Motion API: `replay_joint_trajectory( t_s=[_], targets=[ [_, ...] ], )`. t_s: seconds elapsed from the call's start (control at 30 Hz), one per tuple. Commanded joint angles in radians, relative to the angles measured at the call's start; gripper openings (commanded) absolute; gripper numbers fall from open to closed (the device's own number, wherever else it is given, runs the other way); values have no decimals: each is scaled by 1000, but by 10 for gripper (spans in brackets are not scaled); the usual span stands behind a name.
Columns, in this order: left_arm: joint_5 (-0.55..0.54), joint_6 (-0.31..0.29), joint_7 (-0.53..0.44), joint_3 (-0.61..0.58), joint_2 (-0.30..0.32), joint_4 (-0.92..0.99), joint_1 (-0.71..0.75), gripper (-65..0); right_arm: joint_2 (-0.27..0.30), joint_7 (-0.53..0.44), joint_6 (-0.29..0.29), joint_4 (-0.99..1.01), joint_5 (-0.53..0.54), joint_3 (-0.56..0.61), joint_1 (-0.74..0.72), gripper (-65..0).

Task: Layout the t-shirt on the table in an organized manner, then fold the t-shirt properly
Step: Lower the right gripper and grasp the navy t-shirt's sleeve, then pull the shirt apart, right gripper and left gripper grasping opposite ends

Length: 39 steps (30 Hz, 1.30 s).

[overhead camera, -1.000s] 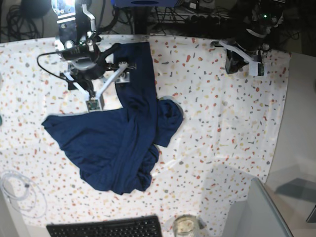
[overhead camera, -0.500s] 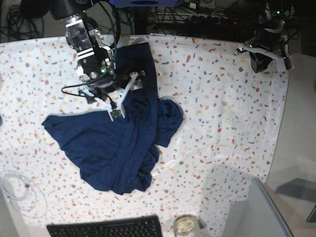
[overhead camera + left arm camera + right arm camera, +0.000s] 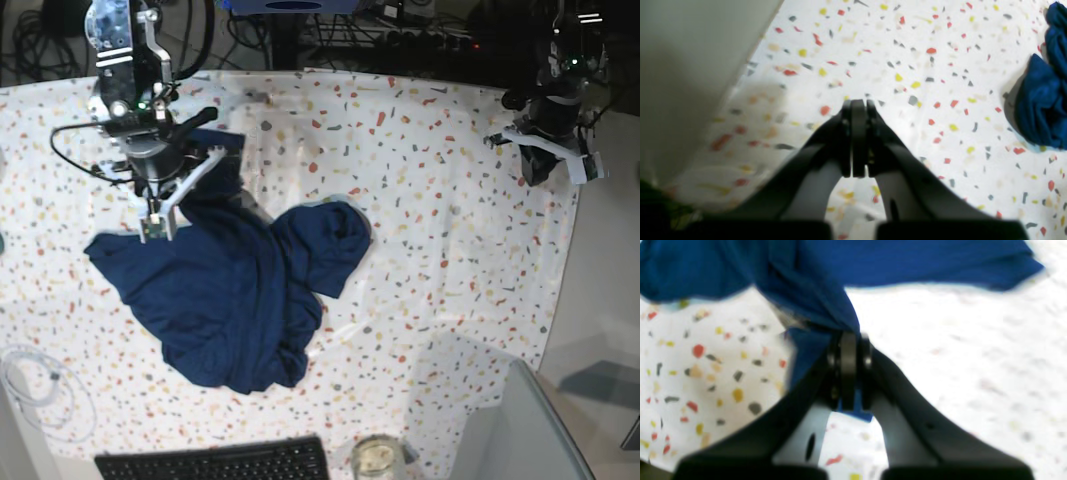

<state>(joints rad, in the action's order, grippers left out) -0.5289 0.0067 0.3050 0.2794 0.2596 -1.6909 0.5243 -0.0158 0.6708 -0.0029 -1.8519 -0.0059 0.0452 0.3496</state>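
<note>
A dark navy t-shirt (image 3: 235, 290) lies crumpled on the speckled white surface (image 3: 450, 240), in its left half as the base view shows it, closer to the near edge than the far one. The cloth is bunched in folds, with one flap spread toward the left edge and a rounded lump toward the middle of the surface.

The right claw (image 3: 170, 205) is at the shirt's far end, toward the far left corner. The base view shows only the arm over the cloth there. The right wrist view shows more: the right claw (image 3: 848, 373) is closed on a pinch of the blue fabric, with a small tab of cloth poking out below the fingertips and a gathered ridge of t-shirt (image 3: 813, 290) rising away from them.

The left claw (image 3: 545, 160) is at the far right corner of the surface, well apart from the shirt. The left wrist view shows the left claw (image 3: 855, 136) pressed shut with nothing between its fingertips, above bare speckled surface, with an edge of the t-shirt (image 3: 1043, 106) at the right of the picture.

Only the base view shows a black keyboard (image 3: 215, 462) and a glass jar (image 3: 375, 458) at the near edge, and a coiled white cable (image 3: 40, 385) near the near left corner.
</note>
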Motion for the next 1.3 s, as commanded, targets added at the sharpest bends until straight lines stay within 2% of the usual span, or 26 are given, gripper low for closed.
replay_joint_trajectory(
  t_s=[0.0,0.1,0.23,0.4,0.53,0.67,0.8,0.83,0.93,1.07,1.13,1.27],
  targets=[
    [-3,-3,-16,-15,16,7,-10,-650,0,-21,5,-59,8,-18,10,-650],
    [-3,-3,-16,-116,39,59,-45,-650,-2,-21,5,-150,8,-115,45,-650],
    [8,-3,-17,-248,48,105,-99,-650,-2,-23,5,-165,8,-276,39,-650],
    [191,0,-17,-438,36,131,-198,-650,-2,-32,5,-164,8,-482,3,-650],
    [290,2,-17,-552,-21,159,-290,-650,-3,-81,5,-162,8,-609,-1,-650],
    [303,2,-17,-567,-99,234,-389,-650,-6,-113,5,-162,8,-729,-4,-650],
    [304,2,-17,-569,-144,360,-494,-650,-2,-113,7,-162,8,-790,-8,-650],
    [304,2,-17,-569,-148,397,-519,-650,-2,-113,22,-162,8,-793,-8,-650],
    [304,3,-22,-563,-151,519,-586,-650,-17,-105,122,-162,8,-793,-10,-650],
    [304,3,-23,-558,-141,658,-642,-650,-71,-105,218,-160,7,-792,-36,-650],
    [304,3,-23,-556,-113,708,-651,-650,-79,-105,261,-160,7,-790,-39,-650],
    [303,3,-27,-553,-50,743,-651,-650,-72,-104,275,-159,4,-782,-51,-650]
  ],
)
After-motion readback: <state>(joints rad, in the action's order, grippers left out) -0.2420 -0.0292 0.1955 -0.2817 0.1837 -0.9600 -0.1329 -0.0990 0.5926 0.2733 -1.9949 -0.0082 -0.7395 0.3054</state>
